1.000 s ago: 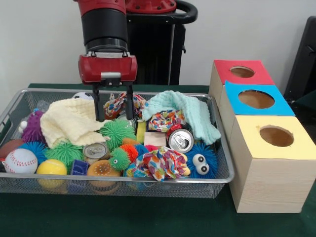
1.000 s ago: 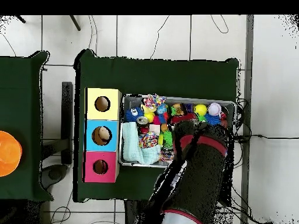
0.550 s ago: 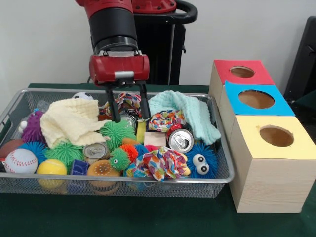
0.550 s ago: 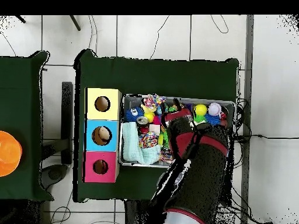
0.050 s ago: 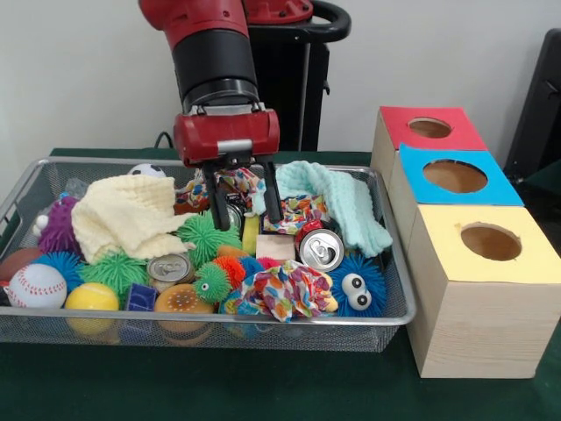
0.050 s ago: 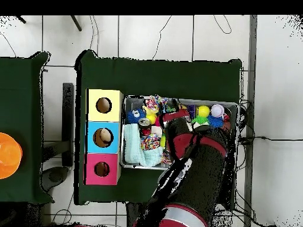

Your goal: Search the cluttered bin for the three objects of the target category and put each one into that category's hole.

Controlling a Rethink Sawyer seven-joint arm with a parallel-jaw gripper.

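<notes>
While the arm leans in:
hand (image 5: pixel 245 210): fingers spread apart, gripping nothing, down over the bin's (image 5: pixel 26 180) middle clutter
cans: silver can (image 5: pixel 322 249) beside mint cloth (image 5: pixel 337 197)
boxes: on the worktop, right of bin

A dark green tabletop (image 5: pixel 263 390) carries two things directly. A wire mesh bin (image 5: pixel 386 311) heaped with toys, cans and cloths sits on it. Just beside the bin, toward the picture's right, stands a row of three wooden boxes (image 5: pixel 478 324) with red, blue and yellow holed tops.
</notes>
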